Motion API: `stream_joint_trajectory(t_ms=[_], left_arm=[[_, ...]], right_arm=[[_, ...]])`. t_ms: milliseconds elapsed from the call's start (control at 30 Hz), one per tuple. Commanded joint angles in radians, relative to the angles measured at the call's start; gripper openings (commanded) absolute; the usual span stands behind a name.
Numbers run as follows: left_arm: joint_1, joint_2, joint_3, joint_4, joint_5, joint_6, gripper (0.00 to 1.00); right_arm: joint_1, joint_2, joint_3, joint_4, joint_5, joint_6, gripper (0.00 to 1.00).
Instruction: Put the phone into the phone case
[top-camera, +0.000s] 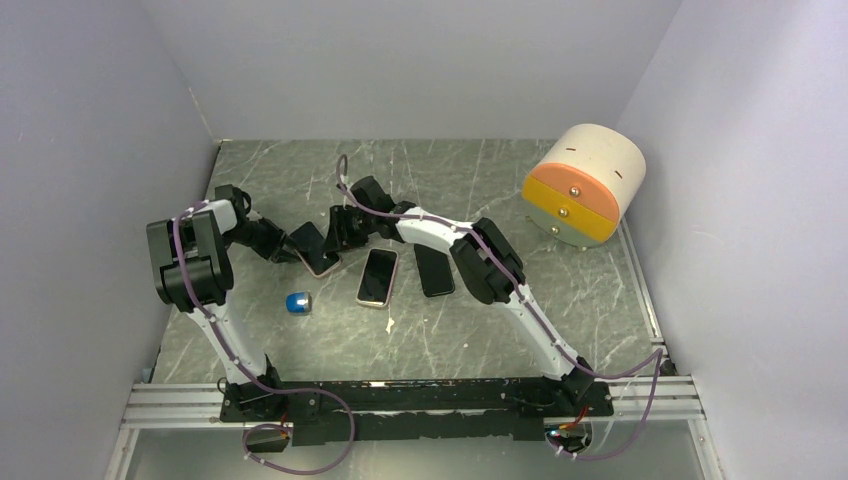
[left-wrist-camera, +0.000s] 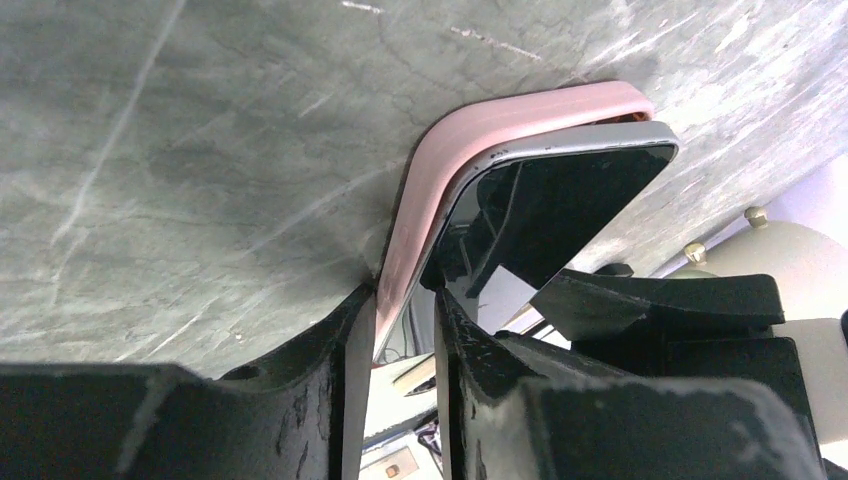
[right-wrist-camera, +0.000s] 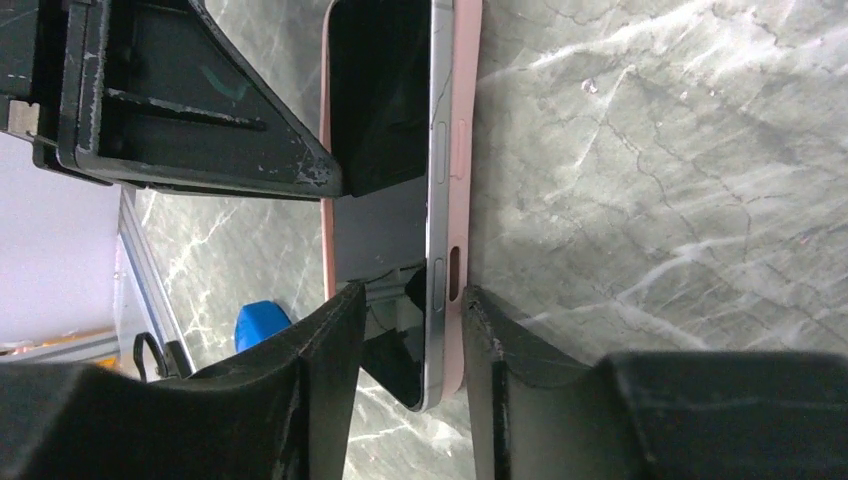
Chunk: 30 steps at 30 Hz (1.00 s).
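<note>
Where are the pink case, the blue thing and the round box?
pink case (left-wrist-camera: 435, 165), left wrist view, its curved corner.
blue thing (top-camera: 298, 302), top view, its middle.
round box (top-camera: 600, 160), top view, its cream side.

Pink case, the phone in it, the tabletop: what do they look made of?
Case: soft plastic or silicone by the look; matte pink, rounded lip.
Phone: glossy black glass front showing reflections, with a silver, metal-looking frame.
Tabletop: grey marble pattern with white veins; stone or printed laminate, cannot tell.
</note>
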Motion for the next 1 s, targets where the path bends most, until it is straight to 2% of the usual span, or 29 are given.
stream_joint_trajectory(t_ms=[0,333,600,867,967], left_arm=[[-0.013,0.011,0.036,-0.006,0.025,0.018,0.31],[-0.012,0.014,0.066,-0.06,0.041,0.051,0.31],[-0.009,0.047,0.04,-0.042,0.105,0.055,0.43],[-0.01,0.048,0.031,-0.033,0.126,0.056,0.47],[-0.01,0.044,0.021,-0.027,0.141,0.056,0.48]], right_arm=[[0.008,-0.013,0.005,0.026,0.006,0.015,0.46],[0.009,0.009,0.026,0.045,-0.059,0.078,0.58],[0.009,0.011,0.006,0.141,-0.159,0.224,0.67],[0.003,0.002,-0.048,0.348,-0.242,0.45,0.68],[0.003,-0.024,-0.12,0.538,-0.26,0.588,0.68]])
